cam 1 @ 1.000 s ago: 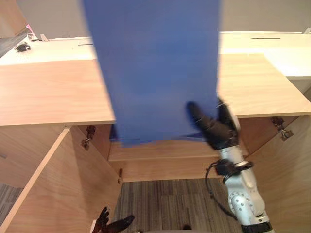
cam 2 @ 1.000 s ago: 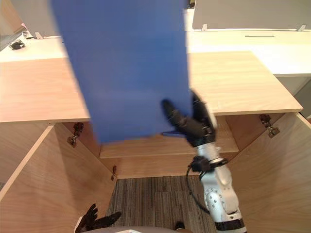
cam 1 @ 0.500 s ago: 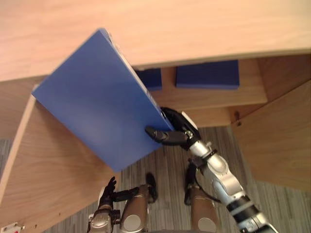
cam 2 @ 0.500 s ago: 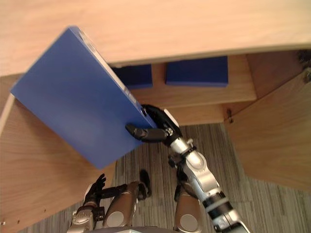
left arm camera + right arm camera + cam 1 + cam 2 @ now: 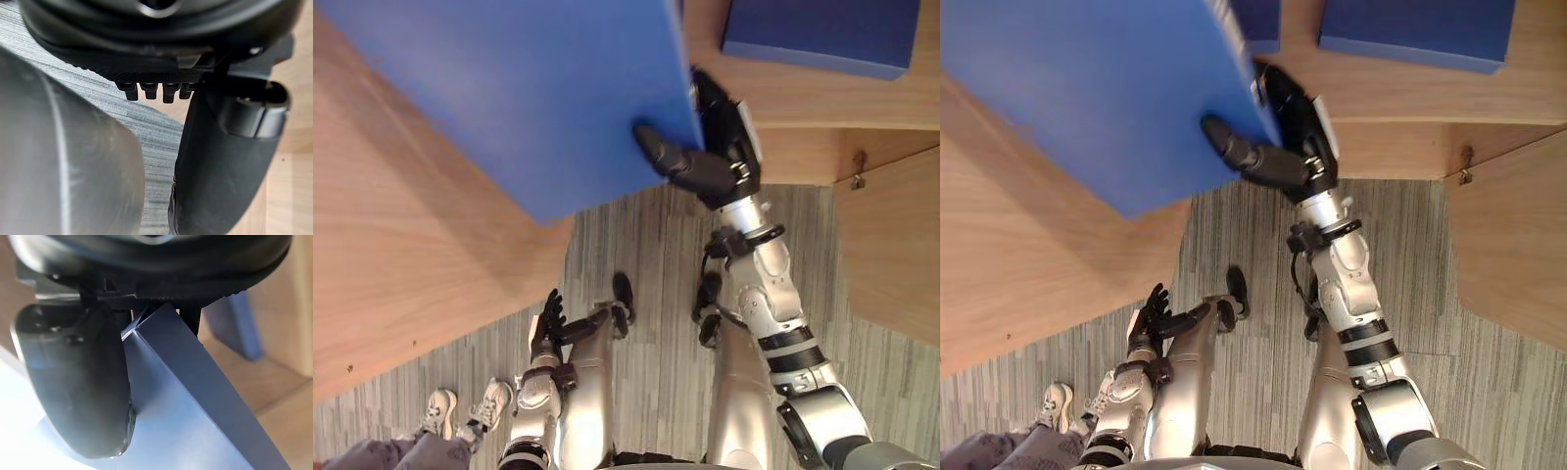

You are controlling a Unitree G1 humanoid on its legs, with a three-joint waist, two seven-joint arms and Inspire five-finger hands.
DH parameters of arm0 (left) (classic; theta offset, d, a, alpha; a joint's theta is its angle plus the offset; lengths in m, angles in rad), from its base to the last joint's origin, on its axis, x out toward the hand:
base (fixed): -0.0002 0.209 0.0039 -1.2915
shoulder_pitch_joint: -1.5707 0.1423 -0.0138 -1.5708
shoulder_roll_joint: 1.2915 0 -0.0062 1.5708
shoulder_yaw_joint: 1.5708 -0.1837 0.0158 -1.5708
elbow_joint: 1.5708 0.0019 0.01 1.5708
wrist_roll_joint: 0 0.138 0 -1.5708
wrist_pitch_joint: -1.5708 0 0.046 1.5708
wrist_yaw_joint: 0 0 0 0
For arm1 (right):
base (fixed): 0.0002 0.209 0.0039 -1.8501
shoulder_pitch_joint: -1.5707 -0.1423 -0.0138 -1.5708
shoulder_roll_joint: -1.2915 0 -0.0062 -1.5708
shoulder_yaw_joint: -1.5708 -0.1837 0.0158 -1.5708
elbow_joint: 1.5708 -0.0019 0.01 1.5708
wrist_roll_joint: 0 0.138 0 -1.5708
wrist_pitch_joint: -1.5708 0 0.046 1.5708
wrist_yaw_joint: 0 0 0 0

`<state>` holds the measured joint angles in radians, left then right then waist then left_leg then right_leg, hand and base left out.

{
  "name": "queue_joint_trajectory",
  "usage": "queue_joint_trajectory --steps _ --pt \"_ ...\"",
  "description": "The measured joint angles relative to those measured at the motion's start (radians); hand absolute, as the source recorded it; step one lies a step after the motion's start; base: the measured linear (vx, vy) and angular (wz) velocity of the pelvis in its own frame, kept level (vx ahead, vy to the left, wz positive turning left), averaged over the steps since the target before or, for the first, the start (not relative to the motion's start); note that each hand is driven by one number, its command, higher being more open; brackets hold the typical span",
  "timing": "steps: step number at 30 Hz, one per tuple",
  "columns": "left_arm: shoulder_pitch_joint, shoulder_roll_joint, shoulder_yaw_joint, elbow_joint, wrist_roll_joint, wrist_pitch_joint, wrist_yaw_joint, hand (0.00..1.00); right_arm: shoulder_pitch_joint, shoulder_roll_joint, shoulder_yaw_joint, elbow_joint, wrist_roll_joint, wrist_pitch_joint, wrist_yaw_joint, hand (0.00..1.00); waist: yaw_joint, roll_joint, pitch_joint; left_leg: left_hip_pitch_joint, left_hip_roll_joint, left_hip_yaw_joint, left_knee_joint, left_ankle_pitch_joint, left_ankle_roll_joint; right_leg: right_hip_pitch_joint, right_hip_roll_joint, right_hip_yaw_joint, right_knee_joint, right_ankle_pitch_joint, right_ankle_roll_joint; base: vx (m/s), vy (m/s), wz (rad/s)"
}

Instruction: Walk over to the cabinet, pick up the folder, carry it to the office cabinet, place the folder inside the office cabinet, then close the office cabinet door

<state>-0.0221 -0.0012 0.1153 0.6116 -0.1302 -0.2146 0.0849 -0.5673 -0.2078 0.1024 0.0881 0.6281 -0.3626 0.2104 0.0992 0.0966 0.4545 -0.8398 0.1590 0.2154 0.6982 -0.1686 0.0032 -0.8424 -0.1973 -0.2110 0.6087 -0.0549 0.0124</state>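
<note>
Since half a second before, the head camera had tipped further down, bringing more striped carpet [image 5: 646, 294] into sight, along with a person's white shoes [image 5: 460, 411] at the near left. The blue folder [image 5: 509, 98] remained in the right hand [image 5: 710, 162] and now filled the far left of the view, raised before the open office cabinet [image 5: 803, 98] and above its swung-out left door [image 5: 391, 264]. That hand gripped the folder's near right corner: the thumb [image 5: 83, 382] lay flat on the broad face and the fingers [image 5: 724, 108] wrapped behind the edge. Whether the folder touched the shelf could not be told, as its far end ran out of view. Pale marks along its right edge [image 5: 1224, 15] were too small to read. A second blue folder [image 5: 822, 34] lay on the shelf at the far right, apart from the held one. The right door [image 5: 891, 255] stood open. The left hand [image 5: 548, 323] hung low over the carpet, fingers straight and loosely spread, holding nothing.
</note>
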Motion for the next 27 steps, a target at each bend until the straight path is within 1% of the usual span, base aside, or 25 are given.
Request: queue_joint_trajectory --steps 2,4,7,9,11,12,16,17,18,19,20,21,22,23,24,27 --pt "0.0 -0.004 0.014 -0.006 -0.01 0.0 0.004 1.0 -0.026 0.006 -0.05 -0.005 0.028 -0.024 -0.015 0.0 0.0 -0.001 0.0 -0.003 0.004 0.01 0.001 0.0 0.0 -0.001 -0.014 -0.016 0.0 0.0 0.0 -0.08 -0.007 0.03" --pt "0.003 -0.003 0.014 -0.01 -0.011 0.0 0.005 1.0 -0.037 -0.003 -0.069 -0.014 0.05 -0.035 -0.038 0.0 -0.001 -0.001 0.001 -0.006 0.007 0.02 0.001 0.0 0.0 -0.007 -0.019 -0.017 0.0 0.0 0.0 -0.08 0.003 -0.04" --pt "0.006 0.001 0.015 -0.02 -0.016 -0.003 0.005 1.0 -0.039 -0.035 -0.067 -0.047 0.027 -0.034 -0.091 0.0 -0.006 -0.004 0.002 -0.022 0.014 0.027 -0.003 0.0 0.0 -0.016 -0.022 -0.032 -0.022 0.002 0.004 -0.07 0.011 -0.13" --pt "0.006 0.007 0.014 -0.025 -0.015 -0.006 0.005 1.0 -0.034 -0.052 -0.066 -0.072 -0.063 -0.034 -0.138 0.0 -0.009 -0.013 0.005 -0.021 0.016 0.034 -0.031 0.001 -0.002 -0.012 -0.022 -0.047 -0.061 0.006 0.009 -0.06 0.011 -0.17" --pt "0.006 0.015 0.013 -0.028 -0.015 -0.01 0.005 1.0 -0.018 -0.075 -0.06 -0.093 -0.182 -0.034 -0.183 0.0 -0.02 -0.022 0.009 -0.018 0.017 0.04 -0.052 0.003 -0.005 -0.004 -0.022 -0.058 -0.089 0.011 0.016 -0.04 -0.003 -0.04" --pt "0.006 0.021 0.013 -0.024 -0.013 -0.01 0.006 1.0 -0.001 -0.095 -0.042 -0.082 -0.249 -0.034 -0.195 0.0 -0.028 -0.028 0.011 -0.005 0.018 0.04 -0.054 0.003 -0.005 0.01 -0.022 -0.062 -0.092 0.014 0.02 -0.03 -0.016 0.03" --pt "0.006 0.029 0.01 -0.02 -0.005 -0.011 0.007 1.0 0.022 -0.133 0.012 -0.041 -0.406 -0.032 -0.212 0.0 -0.03 -0.043 0.009 0.014 0.018 0.044 -0.081 0.005 -0.007 0.029 -0.02 -0.071 -0.12 0.014 0.02 -0.03 -0.037 0.01" --pt "0.006 0.032 0.01 -0.02 -0.005 -0.012 0.007 1.0 0.022 -0.15 0.032 -0.017 -0.473 -0.026 -0.214 0.0 -0.03 -0.049 0.011 0.016 0.018 0.044 -0.098 0.012 -0.016 0.033 -0.015 -0.073 -0.137 0.014 0.02 -0.02 -0.048 0.05" --pt "0.006 0.034 0.01 -0.02 -0.005 -0.012 0.008 1.0 0.023 -0.161 0.045 0.006 -0.523 -0.005 -0.223 0.0 -0.029 -0.054 0.01 0.016 0.018 0.045 -0.109 0.014 -0.017 0.035 -0.012 -0.075 -0.148 0.014 0.021 -0.02 -0.049 0.12" --pt "0.006 0.037 0.007 -0.02 -0.005 -0.013 0.01 1.0 0.022 -0.173 0.059 0.06 -0.571 0.034 -0.245 0.0 -0.026 -0.059 0.008 0.017 0.018 0.045 -0.119 0.022 -0.018 0.037 -0.011 -0.078 -0.153 0.014 0.021 -0.01 -0.047 0.14" --pt "0.006 0.038 0.005 -0.02 -0.005 -0.015 0.012 1.0 0.022 -0.173 0.059 0.091 -0.592 0.058 -0.265 0.0 -0.025 -0.059 0.008 0.017 0.018 0.045 -0.121 0.026 -0.018 0.038 -0.011 -0.079 -0.153 0.014 0.021 -0.01 -0.042 0.22" --pt "0.006 0.037 0.002 -0.02 -0.005 -0.02 0.02 1.0 0.018 -0.175 0.048 0.176 -0.61 0.121 -0.318 0.0 -0.02 -0.06 0.008 0.016 0.018 0.046 -0.126 0.039 -0.019 0.038 -0.011 -0.079 -0.151 0.014 0.021 0.0 -0.041 0.17" --pt "0.006 0.037 0.002 -0.02 -0.005 -0.023 0.024 1.0 0.019 -0.179 0.037 0.22 -0.611 0.155 -0.336 0.0 -0.017 -0.06 0.009 0.014 0.018 0.046 -0.126 0.04 -0.019 0.037 -0.011 -0.079 -0.151 0.014 0.021 0.0 -0.024 0.11" --pt "0.006 0.038 0.004 -0.02 -0.007 -0.024 0.025 1.0 0.02 -0.183 0.025 0.249 -0.606 0.174 -0.339 0.0 -0.016 -0.06 0.009 0.012 0.018 0.047 -0.124 0.04 -0.019 0.036 -0.012 -0.079 -0.151 0.014 0.021 0.0 0.0 0.0" --pt "0.006 0.036 0.005 -0.02 -0.008 -0.024 0.026 1.0 0.021 -0.187 0.022 0.255 -0.594 0.18 -0.337 0.0 -0.017 -0.06 0.009 0.011 0.019 0.048 -0.122 0.04 -0.019 0.034 -0.012 -0.078 -0.15 0.015 0.02 0.03 0.002 -0.12" --pt "0.006 0.037 0.01 -0.019 -0.008 -0.023 0.028 1.0 0.012 -0.185 0.017 0.227 -0.514 0.179 -0.337 0.0 -0.017 -0.06 0.009 0.009 0.03 0.054 -0.087 0.04 -0.018 0.027 -0.011 -0.071 -0.128 0.023 0.017 0.04 0.005 -0.23"
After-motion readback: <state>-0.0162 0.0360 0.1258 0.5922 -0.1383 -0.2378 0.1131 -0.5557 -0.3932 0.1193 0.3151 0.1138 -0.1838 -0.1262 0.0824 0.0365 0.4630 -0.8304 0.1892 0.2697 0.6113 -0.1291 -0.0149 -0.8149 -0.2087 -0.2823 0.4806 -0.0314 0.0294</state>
